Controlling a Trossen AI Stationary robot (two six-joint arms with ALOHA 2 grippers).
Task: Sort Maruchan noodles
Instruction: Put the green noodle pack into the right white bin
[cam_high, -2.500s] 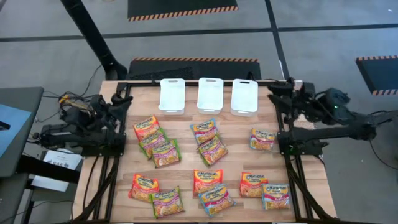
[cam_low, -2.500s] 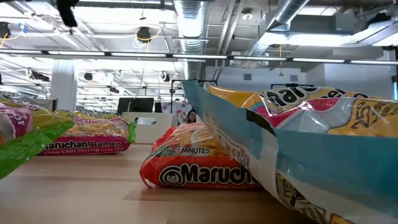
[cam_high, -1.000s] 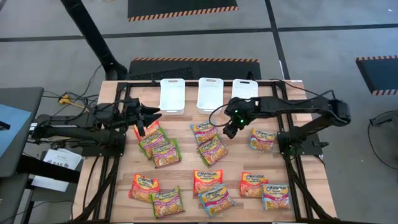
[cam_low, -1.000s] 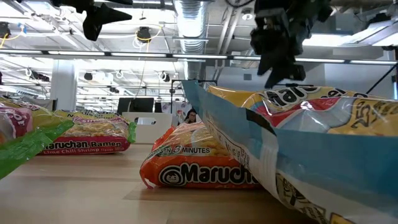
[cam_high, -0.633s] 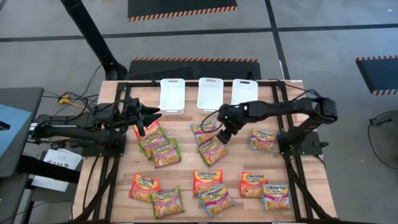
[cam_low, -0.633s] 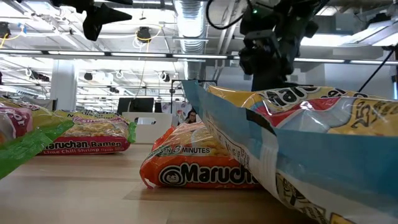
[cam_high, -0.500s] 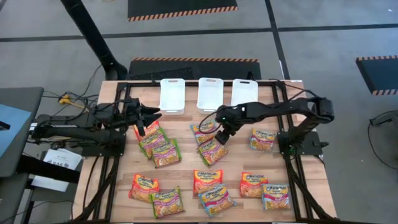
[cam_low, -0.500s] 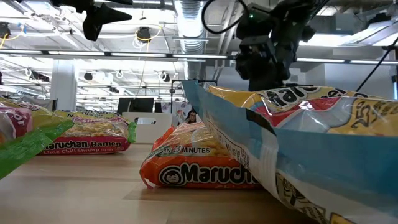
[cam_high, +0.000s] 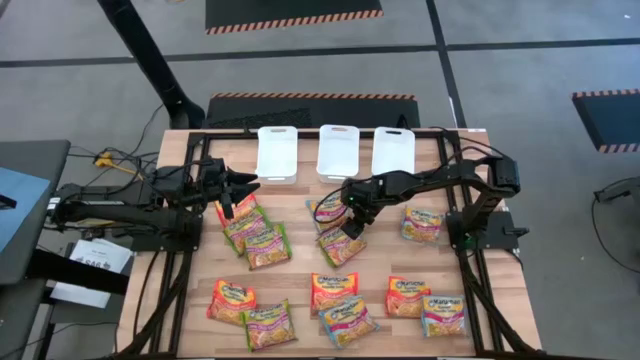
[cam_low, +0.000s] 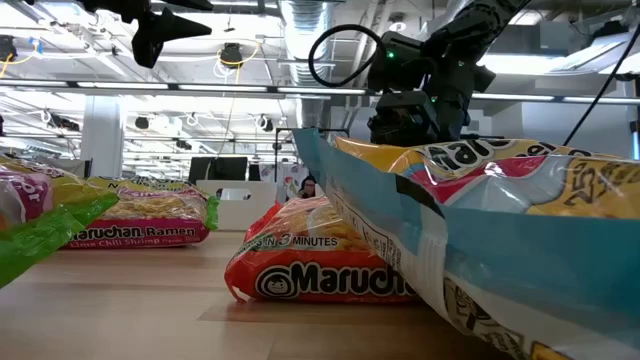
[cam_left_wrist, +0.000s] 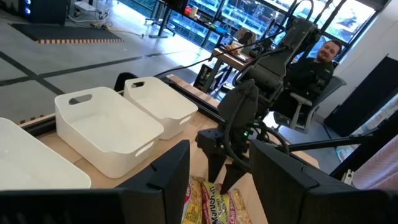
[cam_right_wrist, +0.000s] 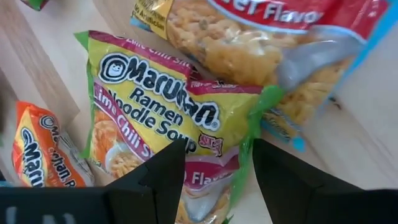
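Several Maruchan noodle packets lie flat on the wooden table (cam_high: 300, 270). My right gripper (cam_high: 349, 226) hangs open, slanting down over a green-edged lime chili packet (cam_right_wrist: 155, 118) in the table's middle, its fingers standing above the packet's end. One corner of that packet lies on a blue-and-red-edged packet (cam_right_wrist: 280, 37) beside it, and an orange packet (cam_right_wrist: 43, 152) is farther off. My left gripper (cam_high: 248, 184) is held level and open, high above an orange packet (cam_high: 235, 205) at the left.
Three white bins (cam_high: 277, 152), (cam_high: 338, 150), (cam_high: 393, 152) stand in a row at the far edge. More packets lie in a near row (cam_high: 333, 290) and at the right (cam_high: 422, 224). A big blue-edged packet (cam_low: 480, 230) fills the low view's right.
My right gripper has come down and toward the table's left and near side, from near the bins to just over the green-edged packet in the middle, tipping further downward. Its fingers have stayed open. No packet has moved.
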